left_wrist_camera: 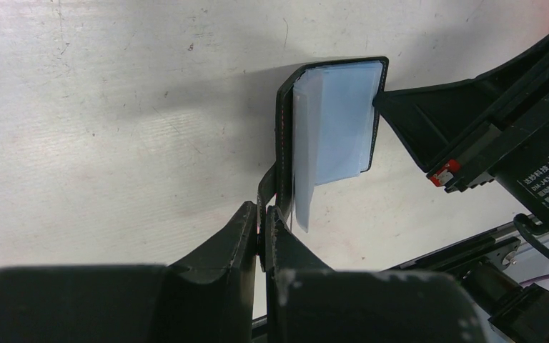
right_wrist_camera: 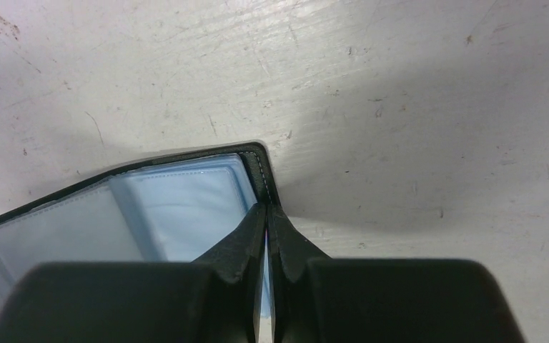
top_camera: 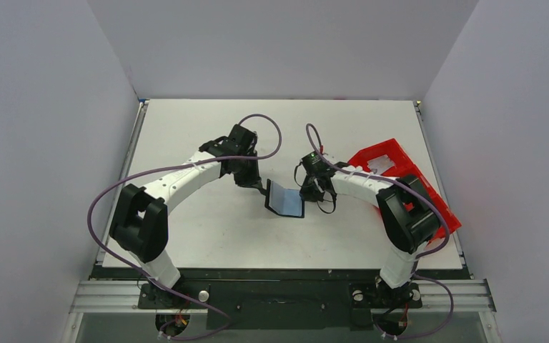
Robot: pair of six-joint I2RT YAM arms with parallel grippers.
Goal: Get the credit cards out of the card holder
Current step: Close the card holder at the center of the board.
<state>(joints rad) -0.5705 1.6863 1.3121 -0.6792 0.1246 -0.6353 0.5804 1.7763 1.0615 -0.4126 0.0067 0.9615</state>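
Near the middle of the table [top_camera: 186,236], between the two arms, the card holder [top_camera: 286,199] lies opened. One black cover stands up on its left side and the blue-grey inner leaves spread toward the right. The left gripper [top_camera: 249,182] has its jaws closed on the small black tab by the upright cover, bracing that side. The right gripper [top_camera: 307,194] has its jaws pressed together at the outer corner of the inner face, on the edge of a pale leaf (whether a card or only its clear sleeve is caught there, the wrist view does not show). No card lies loose on the table, so I judge the first extraction to be in hand. The next move calls for a straight pull by the right arm, away from the spine and along the leaf, while the left holds firm. If the whole holder drags along, the pinch is likely on the sleeve and needs resetting. The red tray [top_camera: 393,161] sits well apart, beyond the right arm.
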